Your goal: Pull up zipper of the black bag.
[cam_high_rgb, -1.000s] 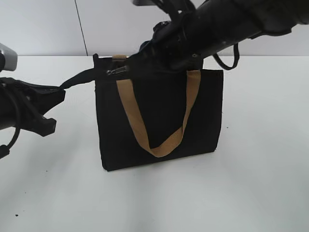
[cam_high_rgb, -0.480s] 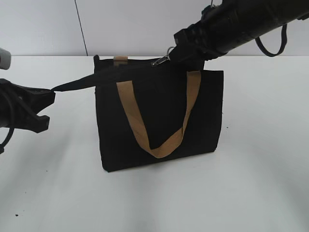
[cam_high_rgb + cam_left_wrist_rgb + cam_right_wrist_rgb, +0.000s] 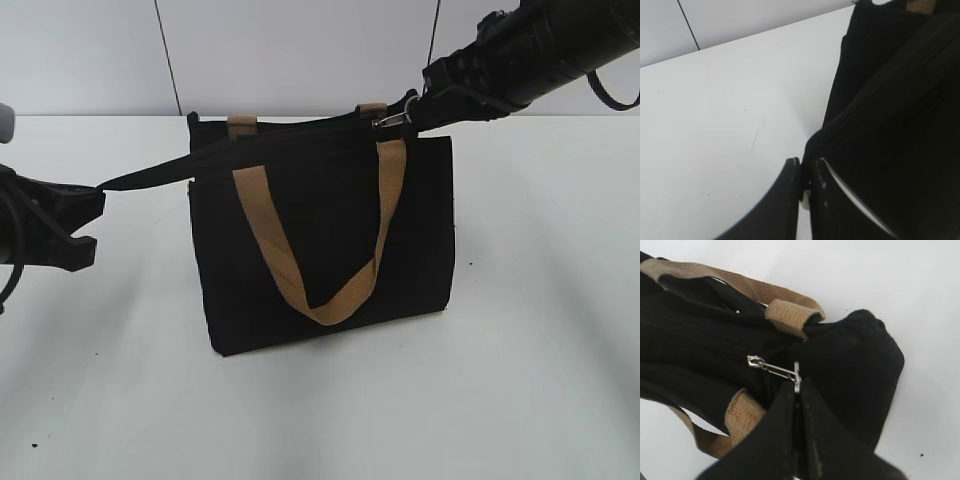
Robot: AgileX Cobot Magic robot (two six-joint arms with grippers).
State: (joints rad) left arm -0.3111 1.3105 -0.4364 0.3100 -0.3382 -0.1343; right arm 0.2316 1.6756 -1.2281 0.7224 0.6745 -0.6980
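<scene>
The right gripper, clamped on the zipper, sat near the black bag's right end while the left gripper pinched the black fabric stretched off its left end.

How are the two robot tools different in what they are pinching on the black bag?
The right tool is shut on the zipper, a small shiny silver pull at the bag's top right end; the left tool is shut on black fabric stretched out from the black bag at its left end. The right tool sits high at the bag's top edge; the left tool sits lower, out beside the bag. Both are black and closed.
</scene>
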